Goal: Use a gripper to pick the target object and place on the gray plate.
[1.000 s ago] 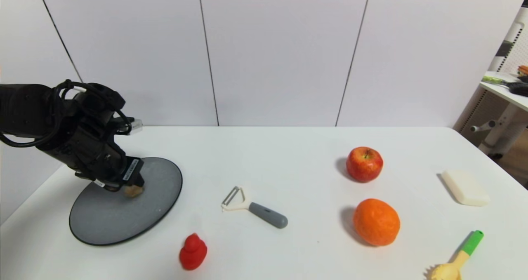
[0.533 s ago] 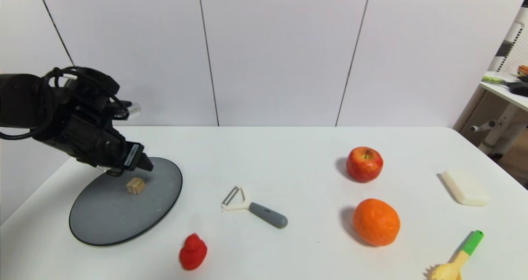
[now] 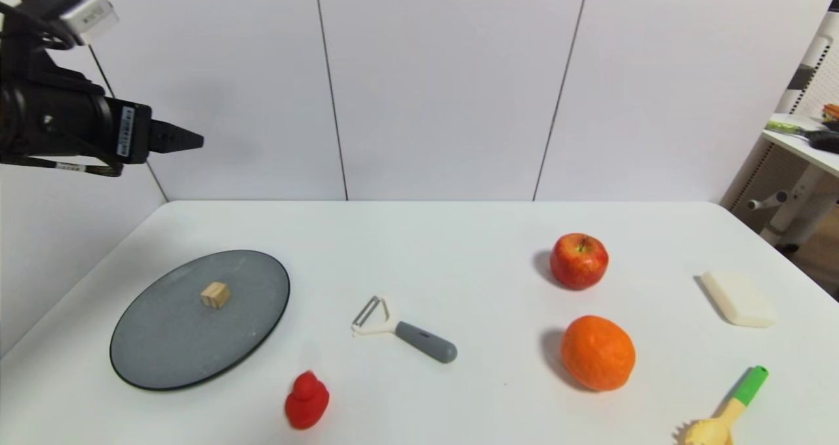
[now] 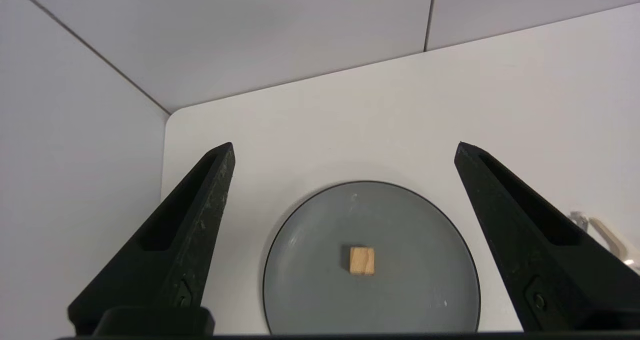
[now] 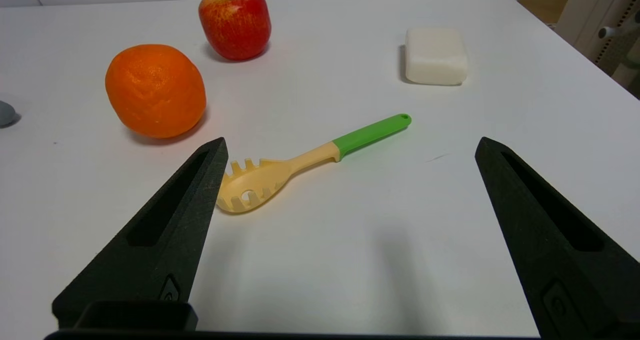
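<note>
The small light-brown wooden cube (image 3: 215, 295) lies on the gray plate (image 3: 170, 340) at the table's left, a little behind its middle. It also shows in the left wrist view (image 4: 361, 260) on the plate (image 4: 310, 290). My left gripper (image 3: 190, 141) is high above the table's far left corner, well above the plate, open and empty; in its wrist view (image 4: 345, 149) the jaws stand wide apart. My right gripper (image 5: 350, 147) is open and empty, low over the table's near right part.
A red toy duck (image 3: 306, 400) sits in front of the plate. A peeler (image 3: 403, 331) lies mid-table. An apple (image 3: 579, 261), an orange (image 3: 598, 352), a white soap bar (image 3: 739, 298) and a green-handled pasta spoon (image 3: 724, 412) are on the right.
My left gripper let go of the cube on the plate, then rose high and back toward the left wall. The cube stays on the plate.
</note>
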Action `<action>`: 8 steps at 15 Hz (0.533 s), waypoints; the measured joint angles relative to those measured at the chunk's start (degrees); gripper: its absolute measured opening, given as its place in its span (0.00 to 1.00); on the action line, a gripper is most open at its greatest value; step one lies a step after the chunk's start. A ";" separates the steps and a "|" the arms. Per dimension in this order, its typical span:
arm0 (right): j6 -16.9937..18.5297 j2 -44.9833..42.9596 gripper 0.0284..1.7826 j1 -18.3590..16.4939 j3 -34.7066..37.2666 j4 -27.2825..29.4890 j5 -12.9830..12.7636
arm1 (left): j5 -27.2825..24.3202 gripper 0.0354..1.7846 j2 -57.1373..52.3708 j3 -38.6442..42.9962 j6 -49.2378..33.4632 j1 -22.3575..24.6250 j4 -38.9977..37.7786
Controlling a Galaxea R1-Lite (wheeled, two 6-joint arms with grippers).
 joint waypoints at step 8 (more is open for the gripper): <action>0.00 0.00 0.96 0.00 0.00 0.02 0.00 | -0.11 0.93 -38.60 39.83 0.44 -0.22 -3.41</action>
